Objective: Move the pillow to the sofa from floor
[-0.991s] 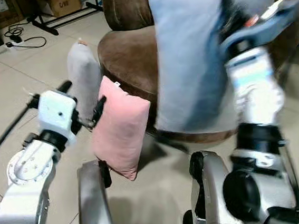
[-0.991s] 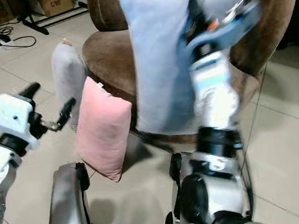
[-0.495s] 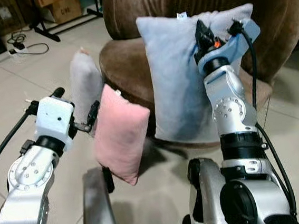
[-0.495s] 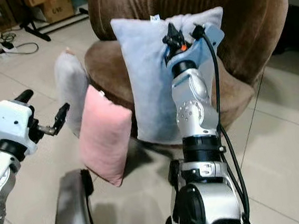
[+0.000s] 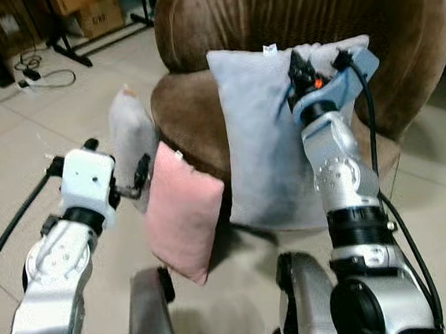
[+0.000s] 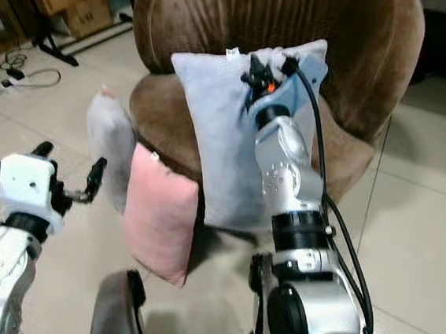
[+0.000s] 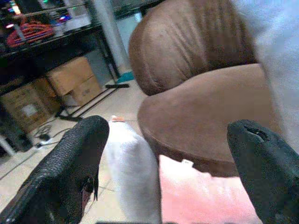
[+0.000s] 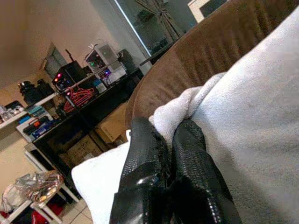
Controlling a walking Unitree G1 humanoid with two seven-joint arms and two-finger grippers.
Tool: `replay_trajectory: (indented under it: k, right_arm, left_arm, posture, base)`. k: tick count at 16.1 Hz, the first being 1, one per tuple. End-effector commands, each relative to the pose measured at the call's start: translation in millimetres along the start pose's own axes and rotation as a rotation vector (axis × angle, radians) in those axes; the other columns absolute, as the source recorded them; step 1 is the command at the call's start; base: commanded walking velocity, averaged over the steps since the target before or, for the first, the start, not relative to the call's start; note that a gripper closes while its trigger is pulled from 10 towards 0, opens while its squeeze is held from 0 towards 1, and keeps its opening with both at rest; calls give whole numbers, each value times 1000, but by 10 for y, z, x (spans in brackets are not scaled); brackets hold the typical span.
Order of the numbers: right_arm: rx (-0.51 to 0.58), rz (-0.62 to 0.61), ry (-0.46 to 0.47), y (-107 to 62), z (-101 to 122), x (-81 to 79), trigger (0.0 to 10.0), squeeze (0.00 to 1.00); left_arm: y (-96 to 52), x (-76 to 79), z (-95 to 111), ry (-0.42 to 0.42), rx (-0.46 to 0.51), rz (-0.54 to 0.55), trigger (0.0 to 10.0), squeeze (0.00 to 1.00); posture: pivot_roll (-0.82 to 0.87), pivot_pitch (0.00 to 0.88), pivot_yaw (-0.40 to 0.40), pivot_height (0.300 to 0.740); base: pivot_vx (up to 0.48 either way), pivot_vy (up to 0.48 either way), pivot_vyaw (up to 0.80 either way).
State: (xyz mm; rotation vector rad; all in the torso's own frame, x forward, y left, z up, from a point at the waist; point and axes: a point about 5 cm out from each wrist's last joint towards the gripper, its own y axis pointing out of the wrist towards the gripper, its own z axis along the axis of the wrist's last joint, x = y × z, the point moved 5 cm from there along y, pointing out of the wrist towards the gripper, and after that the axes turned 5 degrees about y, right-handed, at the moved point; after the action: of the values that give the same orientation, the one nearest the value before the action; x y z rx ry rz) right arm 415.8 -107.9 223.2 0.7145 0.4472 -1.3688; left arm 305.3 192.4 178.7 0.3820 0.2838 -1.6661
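A pale blue-grey pillow hangs upright in front of the seat of the brown round sofa chair. My right gripper is shut on the pillow's top edge, pinching a fold of fabric between its black fingers. The right arm rises in front of the pillow. My left gripper is open and holds nothing, low at the left beside a pink pillow that leans against the chair's base. A light grey pillow stands on the floor behind the pink one.
Tiled floor lies around the chair. Cardboard boxes, a black stand and a cable with a power strip sit at the far left. My legs show at the bottom.
The right gripper has moved only a little, with the blue-grey pillow still in front of the chair seat. The left arm has risen a little.
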Motion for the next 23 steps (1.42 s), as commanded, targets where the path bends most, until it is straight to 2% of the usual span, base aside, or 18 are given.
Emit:
replay_trajectory:
  k: [1, 3, 10, 15, 21, 23]
  right_arm:
    - [3, 17, 24, -10, -39, -86, 10000, 0]
    - [-4, 16, 1, -20, -60, -67, 10000, 0]
    - [-3, 8, -36, -82, 19, 15, 10000, 0]
    - [-6, 0, -159, -285, 221, 248, 10000, 0]
    - [21, -84, -168, -435, 308, 371, 10000, 0]
    - [20, -103, -171, -458, 307, 413, 10000, 0]
  left_arm:
    - [8, -24, -60, 2, -23, 31, 10000, 0]
    - [-2, 47, -111, 6, -41, 18, 10000, 0]
    - [-9, 70, -98, 45, -24, 15, 10000, 0]
    - [-46, 111, -95, 63, -15, -31, 10000, 0]
    - [-16, 86, -111, 47, -28, -16, 10000, 0]
    - [-14, 71, -134, 44, -35, -6, 10000, 0]
  posture:
    - [1, 0, -46, 550]
    - [-5, 0, -39, 575]
    - [2, 0, -55, 635]
    - [-11, 0, -45, 690]
    - [-24, 0, -30, 740]
    - [-25, 0, -30, 740]
  base:
    - [0, 0, 0]
    - [0, 0, 0]
    - [0, 0, 0]
    - [0, 0, 0]
    - [0, 0, 0]
    - [0, 0, 0]
